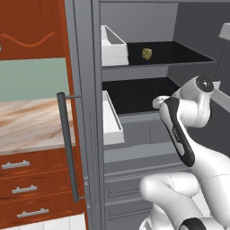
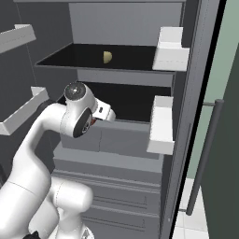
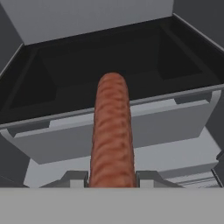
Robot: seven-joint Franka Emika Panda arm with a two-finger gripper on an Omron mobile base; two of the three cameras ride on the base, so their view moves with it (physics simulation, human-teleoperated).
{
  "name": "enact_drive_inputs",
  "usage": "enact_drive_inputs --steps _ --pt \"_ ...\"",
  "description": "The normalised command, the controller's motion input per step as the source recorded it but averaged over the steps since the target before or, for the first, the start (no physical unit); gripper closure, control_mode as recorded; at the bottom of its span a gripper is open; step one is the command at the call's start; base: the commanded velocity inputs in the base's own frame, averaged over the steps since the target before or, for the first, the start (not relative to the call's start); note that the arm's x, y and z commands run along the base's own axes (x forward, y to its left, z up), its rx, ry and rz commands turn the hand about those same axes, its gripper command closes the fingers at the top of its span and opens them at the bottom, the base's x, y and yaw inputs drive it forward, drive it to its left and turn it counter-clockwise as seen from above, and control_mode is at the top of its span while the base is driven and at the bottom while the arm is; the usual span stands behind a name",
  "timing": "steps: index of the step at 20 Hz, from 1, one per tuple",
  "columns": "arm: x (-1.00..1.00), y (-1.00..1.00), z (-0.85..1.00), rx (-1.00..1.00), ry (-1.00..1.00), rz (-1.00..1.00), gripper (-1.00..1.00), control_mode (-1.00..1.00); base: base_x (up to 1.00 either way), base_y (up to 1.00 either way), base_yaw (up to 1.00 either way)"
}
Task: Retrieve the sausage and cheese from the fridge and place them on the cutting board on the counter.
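Red-brown drawers and the marbled desk (image 1: 27,123) are seen at the left of the left base view, beside the open fridge (image 1: 134,148). The cheese (image 1: 147,54) is seen resting on the upper dark shelf, well apart from the arm, whose wrist is reached toward the lower shelf.

Grey fridge walls are shown in the right base view, with white door bins (image 2: 161,123) at the right. The tool (image 2: 100,116) is seen at the front edge of the lower shelf, a reddish sliver showing beside it. A knock against that shelf lip or the bins is judged possible if the arm is swung out wide.

Dark shelf space is shown in the hand view. The sausage (image 3: 112,131) is seen pinched at its near end between the tool's 2 fingertips (image 3: 151,178). Its long axis is run straight away from the hand, the rounded free end pointed into the shelf. With so much length unsupported, pivoting or slipping is judged likely under a jerk.
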Motion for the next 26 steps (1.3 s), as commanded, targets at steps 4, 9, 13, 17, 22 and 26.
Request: enact_drive_inputs --steps 4,9,13,17,22,26 --pt "0.00 0.00 0.00 0.00 0.00 0.00 1.00 -1.00 0.00 0.00 0.00" --pt "0.00 0.00 0.00 0.00 0.00 0.00 1.00 -1.00 0.00 0.00 0.00" --pt "0.00 0.00 0.00 0.00 0.00 0.00 1.00 1.00 0.00 0.00 0.00" --pt "0.00 0.00 0.00 0.00 0.00 0.00 1.00 1.00 0.00 0.00 0.00" --pt "0.00 0.00 0.00 0.00 0.00 0.00 1.00 1.00 -0.07 0.00 0.00" --pt "0.00 0.00 0.00 0.00 0.00 0.00 1.00 1.00 -0.61 0.01 0.02"
